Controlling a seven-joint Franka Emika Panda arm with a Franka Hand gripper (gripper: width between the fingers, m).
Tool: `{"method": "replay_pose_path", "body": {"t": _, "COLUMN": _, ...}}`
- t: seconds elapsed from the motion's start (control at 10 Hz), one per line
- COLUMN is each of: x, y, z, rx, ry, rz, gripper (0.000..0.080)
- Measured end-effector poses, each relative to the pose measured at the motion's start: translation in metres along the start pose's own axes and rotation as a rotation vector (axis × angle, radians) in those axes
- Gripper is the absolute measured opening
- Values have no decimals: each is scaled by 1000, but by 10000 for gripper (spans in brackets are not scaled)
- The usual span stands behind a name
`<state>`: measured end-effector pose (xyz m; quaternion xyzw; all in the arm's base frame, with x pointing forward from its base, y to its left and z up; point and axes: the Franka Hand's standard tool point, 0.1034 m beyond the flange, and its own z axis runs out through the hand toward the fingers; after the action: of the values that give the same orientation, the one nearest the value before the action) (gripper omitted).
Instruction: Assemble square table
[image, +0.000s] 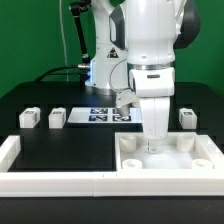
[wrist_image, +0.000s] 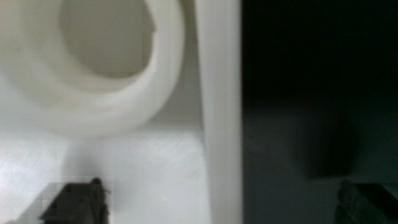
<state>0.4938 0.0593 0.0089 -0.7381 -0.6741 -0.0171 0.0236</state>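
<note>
Gripper (image: 154, 143) jaws spread wide, gripping nothing, slab (image: 190, 158) right beneath the tips; leg blocks (image: 57, 118) well off to both sides; marker board (image: 105, 114) beyond, tag patterns too small to read.

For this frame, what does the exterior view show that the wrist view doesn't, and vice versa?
Exterior view only: the arm, the loose leg blocks, the marker board and the white border wall. Wrist view only: the fingertips standing wide apart, the edge of the square tabletop running between them, and one round corner recess up close. Both: that tabletop on the black table, with the open hand low over it.
</note>
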Motion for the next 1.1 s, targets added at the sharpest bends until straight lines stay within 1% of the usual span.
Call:
{"method": "replay_pose_path", "body": {"t": 0.1, "x": 3, "y": -2, "z": -11, "rx": -12, "ry": -3, "rz": 68, "gripper": 649}}
{"method": "replay_pose_path", "body": {"t": 0.2, "x": 13, "y": -10, "z": -25, "rx": -26, "ry": -7, "rz": 174, "gripper": 649}}
{"method": "replay_pose_path", "body": {"t": 0.3, "x": 29, "y": -25, "z": -36, "rx": -34, "ry": -15, "rz": 247, "gripper": 649}}
{"method": "replay_pose_path", "body": {"t": 0.5, "x": 63, "y": -50, "z": -53, "rx": -48, "ry": -12, "rz": 530, "gripper": 649}}
{"method": "replay_pose_path", "body": {"t": 0.6, "x": 79, "y": -58, "z": -56, "rx": -48, "ry": -12, "rz": 646, "gripper": 649}}
{"method": "replay_pose_path", "body": {"t": 0.7, "x": 93, "y": -63, "z": -57, "rx": -46, "ry": -11, "rz": 787, "gripper": 649}}
{"method": "replay_pose_path", "body": {"t": 0.8, "x": 101, "y": -66, "z": -57, "rx": -43, "ry": -14, "rz": 881, "gripper": 649}}
{"method": "replay_pose_path", "body": {"t": 1.1, "x": 102, "y": -66, "z": -57, "rx": -40, "ry": -6, "rz": 1034, "gripper": 649}}
